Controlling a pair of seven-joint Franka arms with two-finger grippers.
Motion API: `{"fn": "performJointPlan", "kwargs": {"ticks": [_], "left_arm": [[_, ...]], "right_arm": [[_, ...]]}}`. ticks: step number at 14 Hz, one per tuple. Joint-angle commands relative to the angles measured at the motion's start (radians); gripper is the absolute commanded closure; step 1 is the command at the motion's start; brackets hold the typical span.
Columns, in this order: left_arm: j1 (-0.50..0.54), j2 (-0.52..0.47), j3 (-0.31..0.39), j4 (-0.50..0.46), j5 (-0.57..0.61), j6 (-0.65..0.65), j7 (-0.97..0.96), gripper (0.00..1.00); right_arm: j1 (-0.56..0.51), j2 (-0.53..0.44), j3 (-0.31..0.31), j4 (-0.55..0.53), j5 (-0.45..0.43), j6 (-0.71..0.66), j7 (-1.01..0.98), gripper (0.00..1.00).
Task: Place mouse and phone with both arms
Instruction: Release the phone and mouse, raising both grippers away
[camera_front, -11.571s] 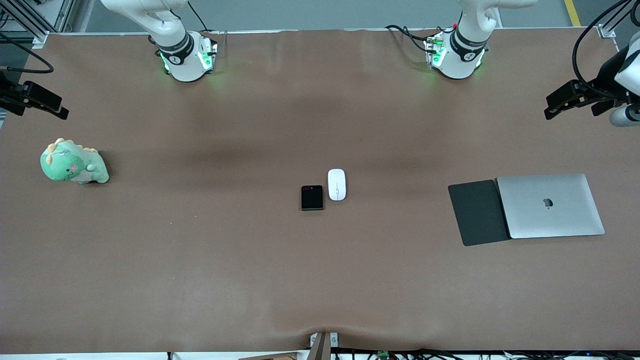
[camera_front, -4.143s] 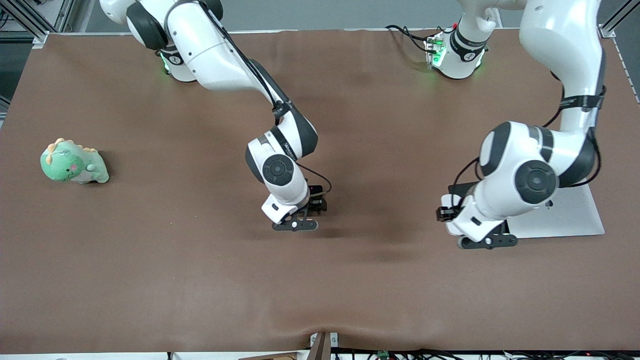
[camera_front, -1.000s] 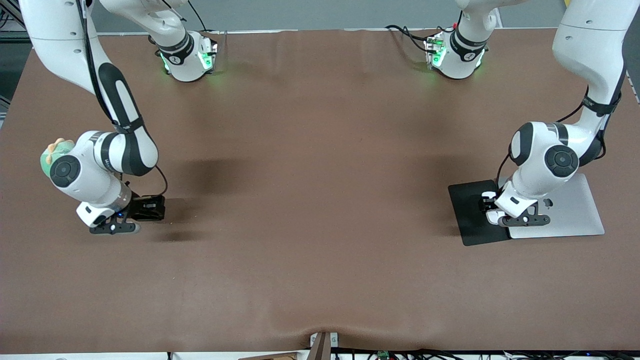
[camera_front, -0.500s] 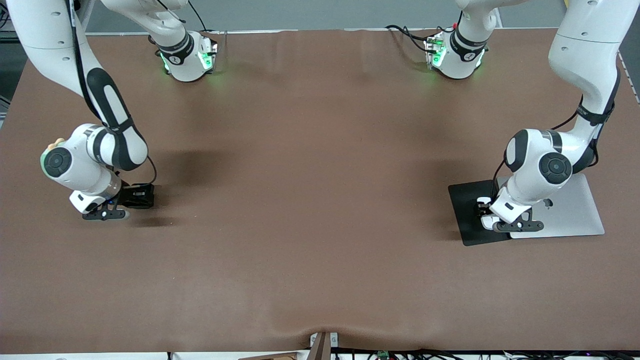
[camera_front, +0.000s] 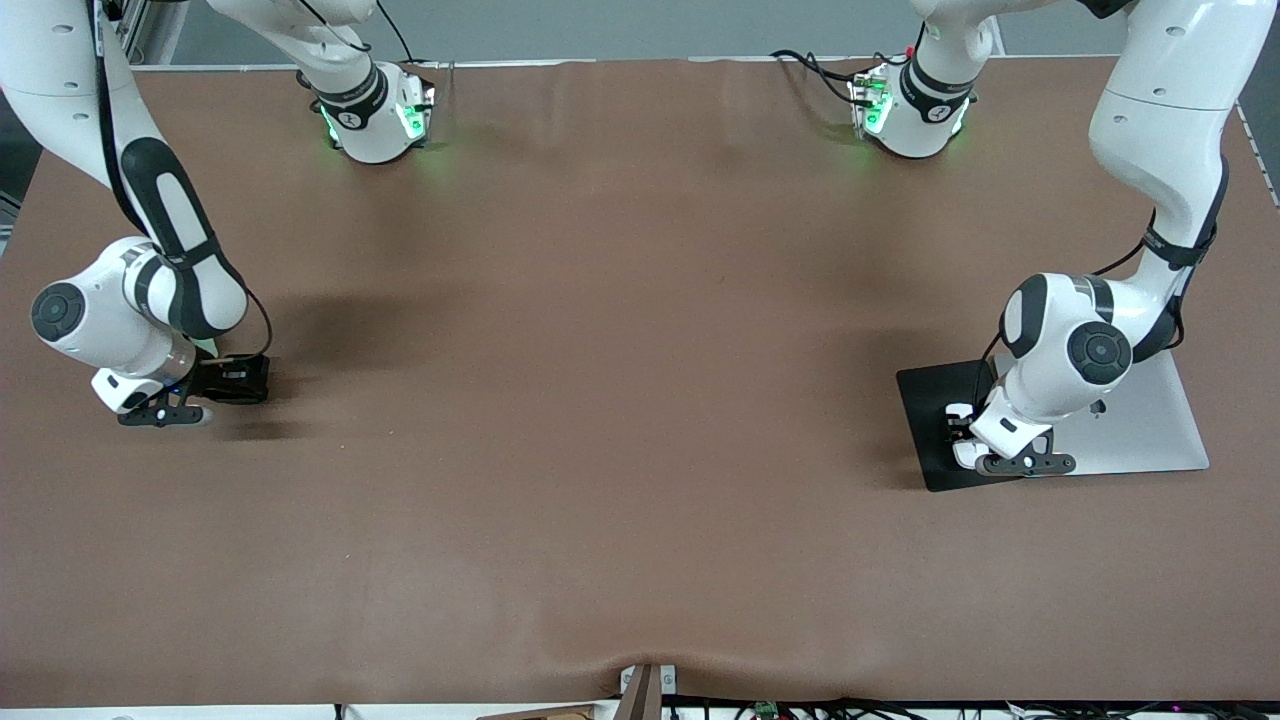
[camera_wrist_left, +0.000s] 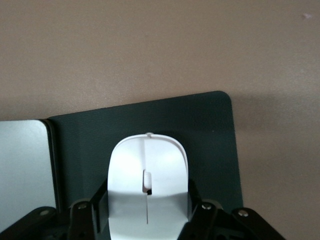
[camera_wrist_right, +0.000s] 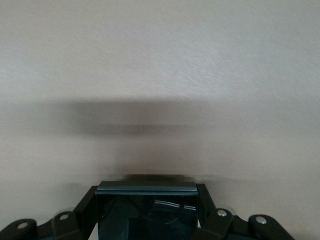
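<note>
The white mouse sits between the fingers of my left gripper, which is shut on its sides. It hangs low over the dark mouse pad; I cannot tell whether it touches. In the front view the left gripper is over the pad's edge next to the laptop. My right gripper is shut on the black phone, held flat just above the bare table, with its shadow below. In the front view the right gripper and the phone are at the right arm's end of the table.
A closed silver laptop lies beside the mouse pad, toward the left arm's end. The right arm's wrist covers the green plush dinosaur almost entirely. Brown cloth covers the whole table.
The right gripper has carried the phone farther toward the right arm's end of the table, up beside the dinosaur. The left gripper has shifted a little over the pad with the mouse.
</note>
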Motion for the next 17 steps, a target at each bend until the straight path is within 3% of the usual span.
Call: {"fn": "performJointPlan", "kwargs": {"ticks": [1,2,6,10,13,17], "left_arm": [[0.002,0.012,-0.002,0.013,0.024,0.009,0.01,0.12],[0.002,0.009,-0.002,0.011,0.024,0.009,0.013,0.0],[0.013,-0.043,-0.043,0.011,0.021,-0.006,0.004,0.0],[0.013,-0.143,-0.052,0.057,0.021,-0.15,0.008,0.0],[0.013,-0.176,-0.077,0.218,0.021,-0.403,0.008,0.0],[0.016,-0.208,-0.092,0.413,0.007,-0.666,0.01,0.0]], "right_arm": [[-0.023,-0.009,0.022,-0.02,-0.009,0.004,-0.008,0.21],[-0.025,-0.009,0.022,-0.019,-0.009,0.002,-0.005,0.0],[0.015,-0.038,0.025,0.009,-0.009,-0.021,0.007,0.0],[0.125,-0.054,0.024,0.24,-0.009,-0.311,0.107,0.0],[0.196,-0.06,0.024,0.363,-0.014,-0.484,0.254,0.0],[0.24,-0.15,0.022,0.405,-0.017,-0.66,0.386,0.0]]}}
